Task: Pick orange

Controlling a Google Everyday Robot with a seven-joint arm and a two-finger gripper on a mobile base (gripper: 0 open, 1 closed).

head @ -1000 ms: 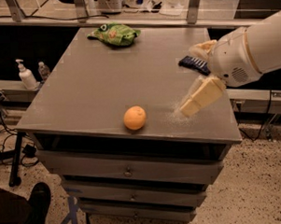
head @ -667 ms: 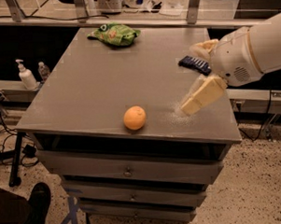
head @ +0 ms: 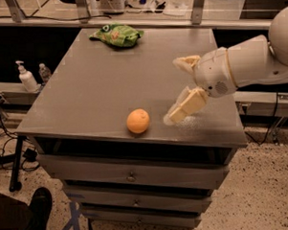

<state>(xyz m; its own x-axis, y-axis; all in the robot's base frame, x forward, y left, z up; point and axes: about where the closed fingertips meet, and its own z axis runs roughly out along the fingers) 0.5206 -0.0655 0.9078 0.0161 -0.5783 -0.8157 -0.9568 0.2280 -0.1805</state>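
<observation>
The orange [head: 138, 121] is a small round fruit lying on the grey cabinet top [head: 100, 90], near its front edge. My gripper [head: 172, 91] is on a white arm that reaches in from the right. It hangs just right of the orange, and its cream fingers [head: 186, 105] are spread open. The lower finger's tip is close to the tabletop, a short gap from the orange, and holds nothing. The upper finger is higher and further back.
A green snack bag [head: 116, 34] lies at the cabinet's far edge. Drawers [head: 132, 175] run down the cabinet front. A pump bottle [head: 26, 78] stands on a low shelf at the left. A dark shoe [head: 38, 212] is on the floor at the bottom left.
My gripper has moved a little to the left, closer to the orange. The orange and the snack bag have not moved.
</observation>
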